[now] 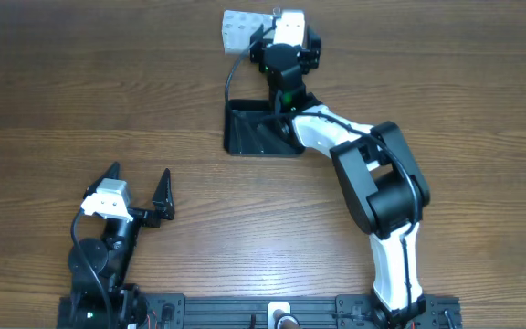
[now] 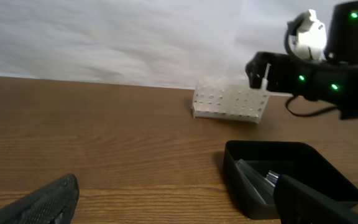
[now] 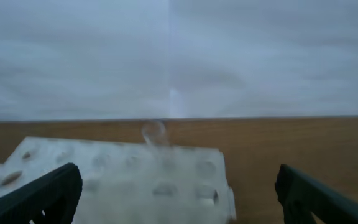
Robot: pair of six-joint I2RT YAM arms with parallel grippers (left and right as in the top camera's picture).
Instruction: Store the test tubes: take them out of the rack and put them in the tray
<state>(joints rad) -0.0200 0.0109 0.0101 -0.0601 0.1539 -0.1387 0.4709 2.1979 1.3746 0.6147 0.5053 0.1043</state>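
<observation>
The white test tube rack stands at the far edge of the table, and the left wrist view shows it as a perforated block. My right gripper hovers at the rack's right end, open, its fingers spread wide over the rack. One clear test tube stands upright in the rack between them. The black tray lies just in front of the rack with tubes lying in it. My left gripper rests open and empty near the table's front left.
The right arm stretches over the tray's right side. A pale wall rises behind the rack. Bare wooden table spreads to the left and between the left gripper and the tray.
</observation>
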